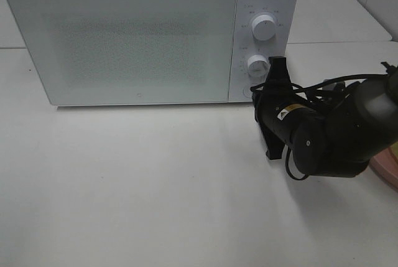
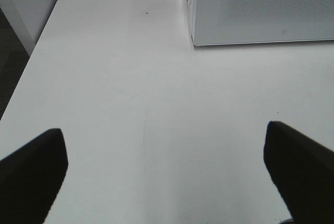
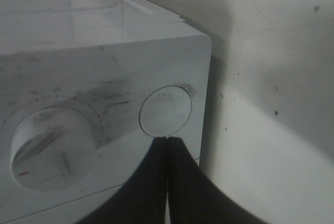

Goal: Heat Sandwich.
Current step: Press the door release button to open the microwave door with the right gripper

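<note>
The white microwave (image 1: 124, 43) stands at the back of the table with its door closed. My right gripper (image 1: 256, 90) is shut and empty, its tips right at the round button (image 3: 165, 110) at the bottom of the control panel; the wrist view shows the tips (image 3: 167, 139) just below that button. My left gripper (image 2: 167, 182) is open and empty over bare table to the left of the microwave (image 2: 261, 4); it is outside the high view. The sandwich is out of view.
Two white knobs (image 1: 264, 28) (image 1: 257, 65) sit above the button. The edge of a pink plate (image 1: 390, 166) shows at the far right, mostly behind my right arm. The white table (image 1: 155, 186) spreads in front of the microwave.
</note>
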{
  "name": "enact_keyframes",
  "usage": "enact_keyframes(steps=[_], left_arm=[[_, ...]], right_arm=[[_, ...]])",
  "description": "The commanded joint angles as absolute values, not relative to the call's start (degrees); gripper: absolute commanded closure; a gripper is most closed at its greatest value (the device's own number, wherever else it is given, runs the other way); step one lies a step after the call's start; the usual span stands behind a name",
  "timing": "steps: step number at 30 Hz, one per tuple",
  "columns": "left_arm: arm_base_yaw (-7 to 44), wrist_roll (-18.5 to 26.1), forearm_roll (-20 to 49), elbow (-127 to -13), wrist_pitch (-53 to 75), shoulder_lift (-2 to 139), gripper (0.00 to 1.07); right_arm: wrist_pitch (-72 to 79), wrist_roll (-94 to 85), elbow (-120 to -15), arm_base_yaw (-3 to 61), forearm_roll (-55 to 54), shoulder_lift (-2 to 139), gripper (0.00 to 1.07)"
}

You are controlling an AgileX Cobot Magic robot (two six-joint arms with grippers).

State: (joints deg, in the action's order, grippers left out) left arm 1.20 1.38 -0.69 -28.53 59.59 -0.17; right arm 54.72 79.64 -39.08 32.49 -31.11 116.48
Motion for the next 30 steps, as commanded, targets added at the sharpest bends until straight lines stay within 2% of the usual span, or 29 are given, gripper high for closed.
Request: enact_keyframes(steps=[1, 14, 30], left_arm=[[1.6, 1.15, -0.74, -28.3, 59.36, -1.72, 0.09], [1.6, 1.15, -0.74, -28.3, 59.36, -1.72, 0.09], [1.6, 1.15, -0.74, -28.3, 59.36, -1.72, 0.09]], right_arm=[[53.29, 79.87, -41.48, 31.91, -30.02, 118.14, 1.07], [52.94, 79.76, -46.07, 30.6, -29.11, 122.27, 1.07], [56.61, 79.7, -46.12, 29.91, -28.48, 122.44, 1.07]])
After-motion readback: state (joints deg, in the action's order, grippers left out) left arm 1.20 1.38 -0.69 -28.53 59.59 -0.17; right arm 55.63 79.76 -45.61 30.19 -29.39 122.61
